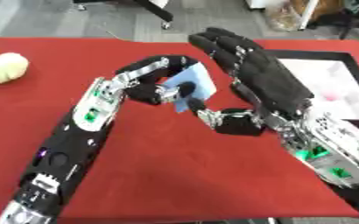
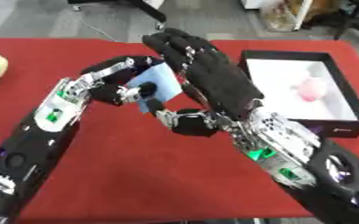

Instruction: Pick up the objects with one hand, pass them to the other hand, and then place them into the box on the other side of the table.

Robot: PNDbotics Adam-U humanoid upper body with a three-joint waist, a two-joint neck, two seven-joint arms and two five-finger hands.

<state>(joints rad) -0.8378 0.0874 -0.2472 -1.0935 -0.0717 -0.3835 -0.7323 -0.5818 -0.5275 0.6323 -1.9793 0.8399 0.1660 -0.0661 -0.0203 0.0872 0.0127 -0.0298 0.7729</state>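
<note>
A light blue thick block [image 1: 196, 82] is held above the red table [image 1: 175, 175], my left hand [image 1: 146, 87] shut on it with fingers curled round its left edge. My right hand [image 1: 268, 81] stands open just to its right, fingers straight and pointing up behind the block. The right thumb reaches to the block's lower edge; whether it touches I cannot tell. A black box [image 2: 343, 127] with a white inside stands at the table's right side, and something pink [image 2: 311, 90] lies in it. A pale yellow roundish object [image 1: 6, 68] rests on the table at the far left.
The red table's front edge runs along the bottom of the view. Grey floor, chair legs and a cable show beyond the far edge.
</note>
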